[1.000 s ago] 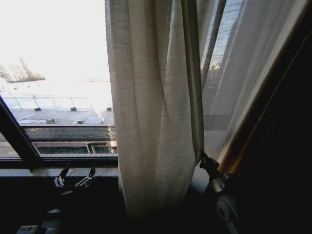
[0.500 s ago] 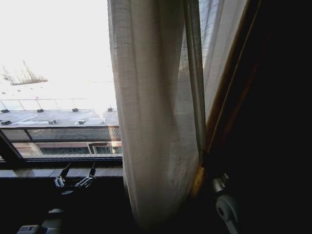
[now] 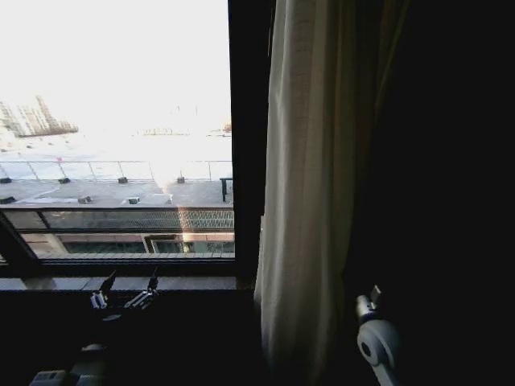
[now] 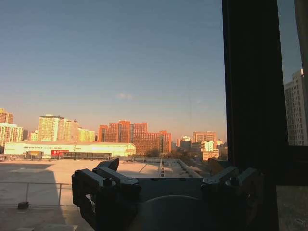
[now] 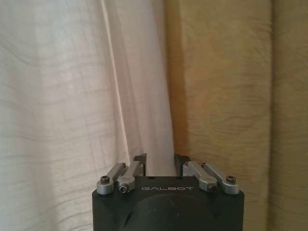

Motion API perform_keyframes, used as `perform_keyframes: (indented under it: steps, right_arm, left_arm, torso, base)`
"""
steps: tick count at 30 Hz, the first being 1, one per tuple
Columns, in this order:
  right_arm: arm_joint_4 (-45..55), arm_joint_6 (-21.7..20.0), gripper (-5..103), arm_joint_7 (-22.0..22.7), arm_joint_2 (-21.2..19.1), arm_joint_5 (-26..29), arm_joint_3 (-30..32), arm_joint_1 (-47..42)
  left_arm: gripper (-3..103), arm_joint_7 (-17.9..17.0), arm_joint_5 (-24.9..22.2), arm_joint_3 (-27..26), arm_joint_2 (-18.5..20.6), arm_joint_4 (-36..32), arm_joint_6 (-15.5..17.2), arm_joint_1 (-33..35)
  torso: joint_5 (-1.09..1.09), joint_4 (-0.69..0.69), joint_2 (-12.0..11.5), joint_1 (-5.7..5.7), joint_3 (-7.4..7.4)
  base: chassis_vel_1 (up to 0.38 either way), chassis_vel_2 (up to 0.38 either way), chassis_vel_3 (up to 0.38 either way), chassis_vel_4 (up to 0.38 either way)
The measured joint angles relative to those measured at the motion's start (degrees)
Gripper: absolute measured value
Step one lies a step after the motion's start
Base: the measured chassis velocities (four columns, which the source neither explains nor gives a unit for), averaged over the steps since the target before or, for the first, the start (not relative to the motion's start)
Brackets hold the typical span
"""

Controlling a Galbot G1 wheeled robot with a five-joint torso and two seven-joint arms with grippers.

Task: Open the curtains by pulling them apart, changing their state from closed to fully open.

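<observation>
You have one bearing surface to note: the window sill (image 3: 48,284), a pale, narrow ledge running level along the foot of the glass in the head view. Its left portion lies in daylight and reads flat and even. Its top edge meets the dark lower rail of the window frame (image 3: 121,263). At its right end the sill runs up to the dark frame upright (image 3: 245,161), and the curtains (image 3: 310,201) hang just beside that upright, dropping past sill level. Whether the cloth touches the ledge you cannot tell, since that corner is in shadow. Below the sill the wall (image 3: 177,338) reads dark throughout.
</observation>
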Motion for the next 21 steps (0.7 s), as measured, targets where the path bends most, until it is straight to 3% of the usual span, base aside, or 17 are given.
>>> perform_keyframes:
  steps: [4,7,9,14,17,21]
  right_arm:
    - [2.6,-0.1,47,-1.3,0.0,-1.3,-0.7,-1.6]
    - [4.6,-0.5,63,-2.5,0.1,-2.8,-1.4,-3.1]
    - [5.0,-0.8,63,-2.8,0.2,-3.2,-1.6,-3.6]
    - [5.1,-1.1,90,-4.1,0.6,-6.0,-1.9,-4.3]
    - [4.9,-1.1,98,-4.3,0.7,-6.7,-2.0,-4.4]
    - [4.4,-1.0,100,-4.4,0.8,-7.6,-2.3,-4.3]
  left_arm:
    - [100,0.0,-0.1,0.0,-0.1,0.0,-0.1,0.0]
    - [100,0.0,-0.1,0.0,-0.1,0.1,-0.3,-0.1]
    - [100,0.0,-0.2,0.1,-0.1,0.2,-0.3,-0.1]
    - [100,0.0,-0.2,0.1,0.1,0.4,-0.3,-0.4]
    - [100,0.0,-0.2,0.2,0.1,0.4,-0.3,-0.4]
    - [100,0.0,-0.2,0.2,0.2,0.6,-0.4,-0.5]
  torso:
    - [-0.01,0.0,0.0,-0.01,0.0]
    - [0.01,0.0,0.0,-0.01,0.0]
    - [0.02,0.0,0.0,-0.01,0.0]
    - [0.01,0.0,0.0,-0.01,0.0]
    - [0.01,0.0,0.0,-0.01,-0.01]
    - [0.01,0.0,0.0,-0.01,0.0]
  base:
    - [0.0,0.0,0.0,0.0]
    - [0.0,0.0,0.0,0.0]
    - [0.0,0.0,0.0,0.0]
    - [0.0,0.0,0.0,0.0]
    - [0.0,0.0,0.0,0.0]
    - [0.0,0.0,0.0,0.0]
